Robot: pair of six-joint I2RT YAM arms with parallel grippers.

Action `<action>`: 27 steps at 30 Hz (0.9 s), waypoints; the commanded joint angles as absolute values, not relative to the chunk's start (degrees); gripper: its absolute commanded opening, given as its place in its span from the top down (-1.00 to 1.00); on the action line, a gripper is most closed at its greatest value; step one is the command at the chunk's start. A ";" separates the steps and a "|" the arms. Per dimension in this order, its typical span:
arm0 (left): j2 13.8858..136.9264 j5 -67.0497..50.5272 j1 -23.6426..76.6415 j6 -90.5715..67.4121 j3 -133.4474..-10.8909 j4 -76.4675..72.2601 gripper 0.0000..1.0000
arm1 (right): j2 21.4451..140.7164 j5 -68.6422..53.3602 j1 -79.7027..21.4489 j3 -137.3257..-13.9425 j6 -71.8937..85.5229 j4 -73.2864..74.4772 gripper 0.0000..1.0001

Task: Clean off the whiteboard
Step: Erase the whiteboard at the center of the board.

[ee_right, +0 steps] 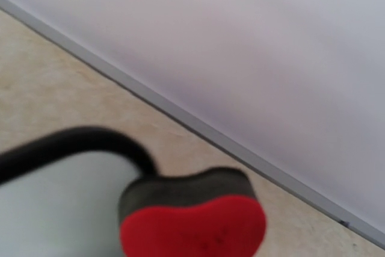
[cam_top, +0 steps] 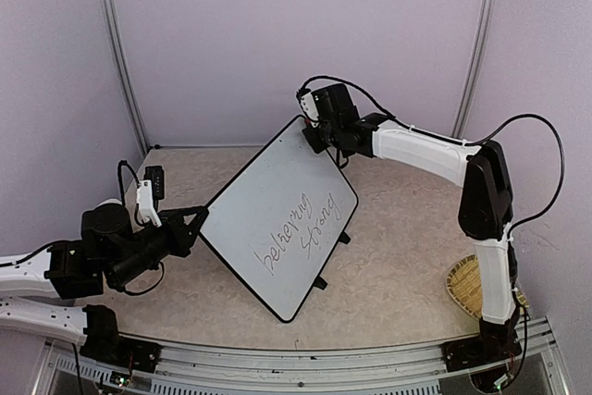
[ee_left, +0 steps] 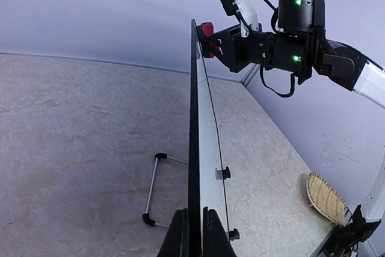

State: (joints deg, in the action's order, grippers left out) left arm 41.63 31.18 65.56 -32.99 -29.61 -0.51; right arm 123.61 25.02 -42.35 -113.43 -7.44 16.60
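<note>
whiteboard point(cam_top: 264, 205) | white, black-framed | standing tilted on table point(cam_top: 398, 265) | reddish-brown handwriting point(cam_top: 298, 231) unerased

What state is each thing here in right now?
Whiteboard, written on, not yet wiped, gripped at one edge.
Left fingers, shut on the whiteboard's edge.
Right fingers, shut on the eraser.
Eraser, held at the whiteboard's far corner.
Basket, looks empty.
Wire frame, lying on the table.

Soft even light; the right wrist view blurs the eraser point(ee_right: 192, 224) and whiteboard point(ee_right: 54, 209).
</note>
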 commanded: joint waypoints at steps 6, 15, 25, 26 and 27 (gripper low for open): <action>42.36 19.64 67.58 -26.64 -29.96 1.76 1.00 | 122.29 16.57 -41.94 -106.43 -9.56 11.10 0.59; 43.75 19.08 67.54 -26.63 -30.41 0.91 1.00 | 114.49 10.72 -44.38 -92.14 -12.18 3.70 0.60; 43.86 19.09 67.85 -27.12 -29.91 0.35 1.00 | 107.10 4.93 -47.70 -82.00 -12.35 -1.83 0.60; 43.86 19.15 67.83 -27.08 -29.86 0.35 1.00 | 107.06 4.92 -48.06 -81.83 -12.34 -1.84 0.60; 43.78 19.16 67.80 -27.12 -29.83 0.35 1.00 | 107.01 5.01 -48.45 -81.72 -12.24 -1.78 0.61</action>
State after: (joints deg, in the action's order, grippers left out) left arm 42.41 31.11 65.56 -32.95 -29.85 -1.19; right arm 107.92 9.65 -46.19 -83.44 -11.57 -0.60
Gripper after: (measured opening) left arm 0.058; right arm 0.203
